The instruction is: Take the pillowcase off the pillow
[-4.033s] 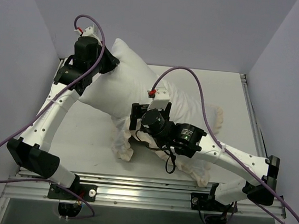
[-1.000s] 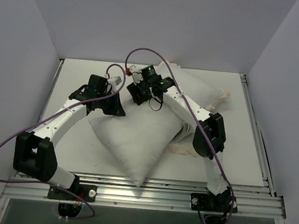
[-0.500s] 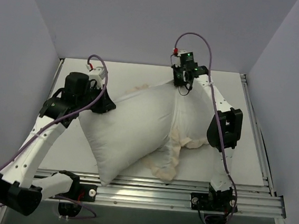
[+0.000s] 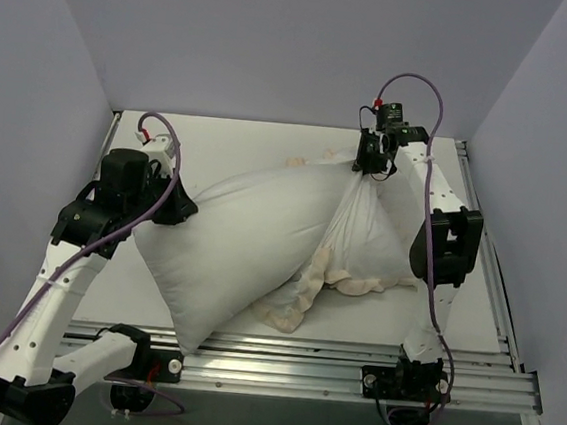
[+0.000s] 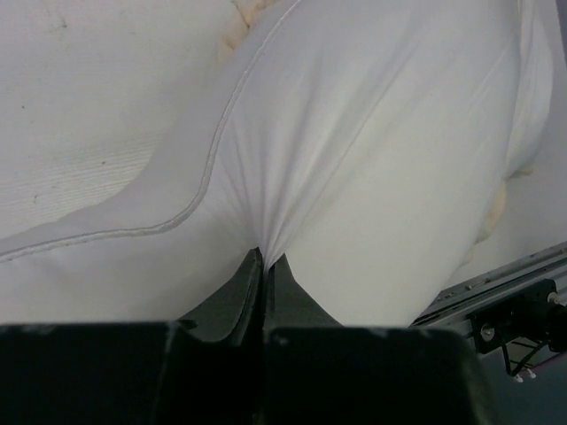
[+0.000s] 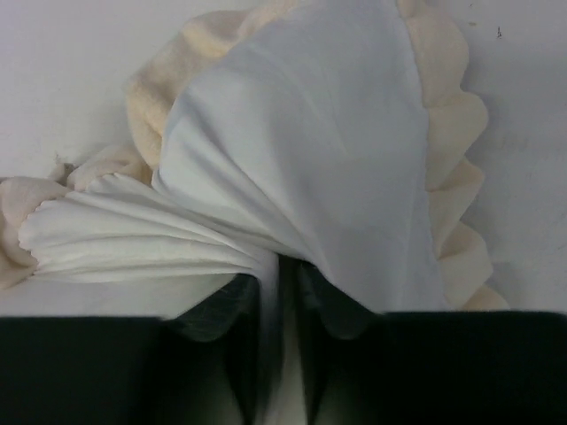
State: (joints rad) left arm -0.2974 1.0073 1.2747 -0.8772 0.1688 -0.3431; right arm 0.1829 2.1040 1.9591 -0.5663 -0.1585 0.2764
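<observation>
Top external: pillow [image 4: 231,238] right corner lost under bunched pillowcase [image 4: 367,231].

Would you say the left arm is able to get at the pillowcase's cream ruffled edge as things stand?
Probably not yet. The left gripper is shut on a corner of the pillow, and the pillow's bulk lies between it and the pillowcase's ruffled edge; it would need to let go first.

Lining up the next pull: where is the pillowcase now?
Top view: the pillowcase is pinched in the right gripper at the far right of the table, fanning toward the near edge against the pillow.
</observation>
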